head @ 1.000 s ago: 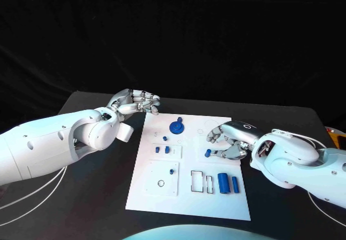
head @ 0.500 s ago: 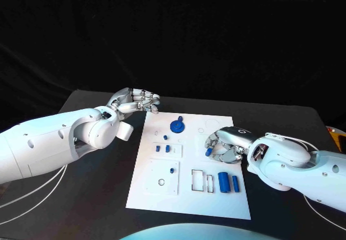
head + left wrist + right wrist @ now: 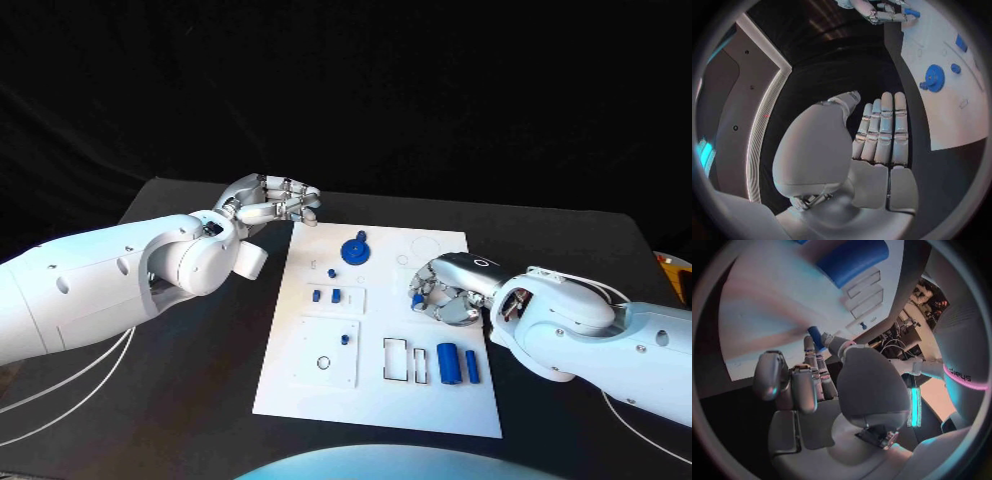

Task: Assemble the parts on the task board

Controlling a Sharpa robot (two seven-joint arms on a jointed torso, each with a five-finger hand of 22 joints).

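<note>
Head view: white task board (image 3: 378, 400) carries blue parts (image 3: 355, 250).

Arms: glossy white rounded shells — small dark holes on the left arm (image 3: 101, 290).
Hands: silver, segmented left hand (image 3: 271, 206) and right hand (image 3: 450, 290).
Cables: thin white cables (image 3: 65, 390), lower left of the frame.

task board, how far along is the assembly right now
Early. On the task board, the blue round part seems seated near the far edge. In hand: the right hand pinches a small blue peg in its fingers over the board. The left hand hovers off the board's far corner, holding nothing. Left: the blue cylinder, the bar beside it, small pieces, and outlined slots unfilled.
</note>
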